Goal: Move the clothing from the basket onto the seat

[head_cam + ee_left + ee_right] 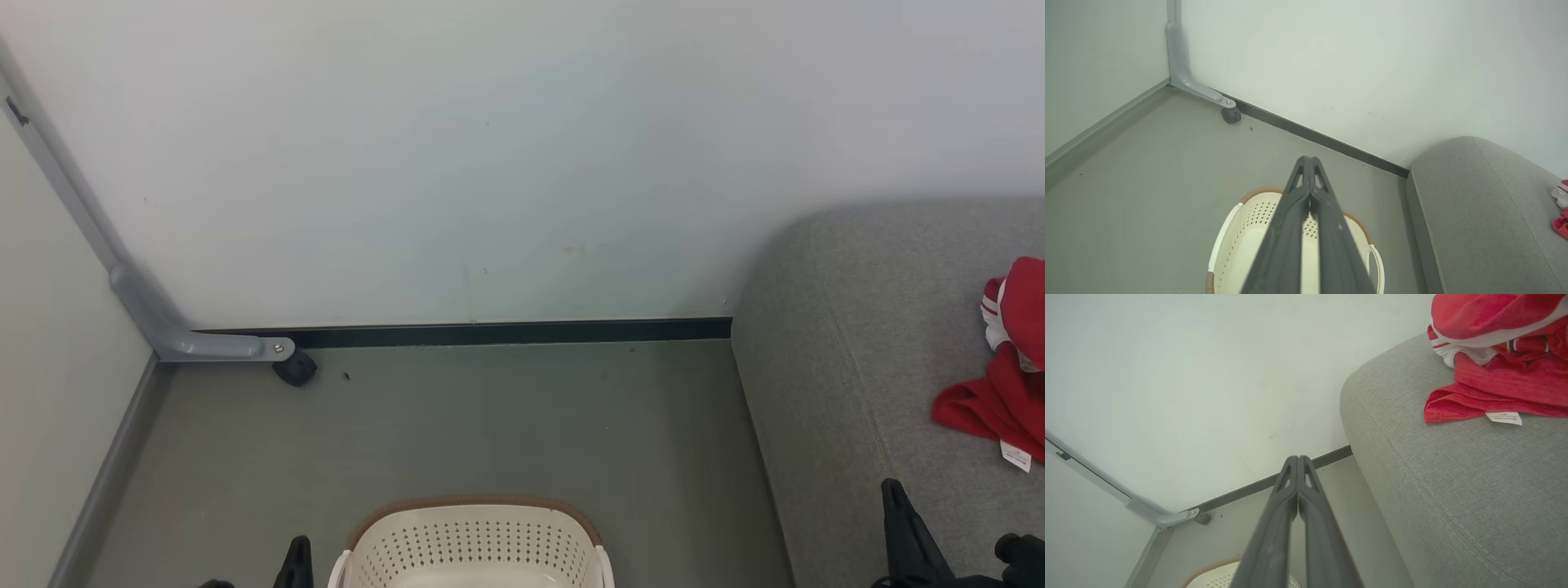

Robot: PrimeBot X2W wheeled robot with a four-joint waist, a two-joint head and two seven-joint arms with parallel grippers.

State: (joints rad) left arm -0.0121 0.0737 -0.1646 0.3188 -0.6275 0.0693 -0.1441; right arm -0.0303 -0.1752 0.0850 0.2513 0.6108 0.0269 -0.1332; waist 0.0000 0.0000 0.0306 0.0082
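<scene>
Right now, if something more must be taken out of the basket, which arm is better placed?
Left, I judge. The left tool is shut, empty and close by the basket. The right tool, also shut, is further off, by the seat where the clothing lies.

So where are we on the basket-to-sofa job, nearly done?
Done: red clothing lies on the grey sofa. In hand: nothing. The left gripper and right gripper are both shut and empty. Left: probably nothing. What shows of the basket interior is bare, but the left wrist view has its middle hidden behind the fingers, so I can't confirm it is empty.
</scene>
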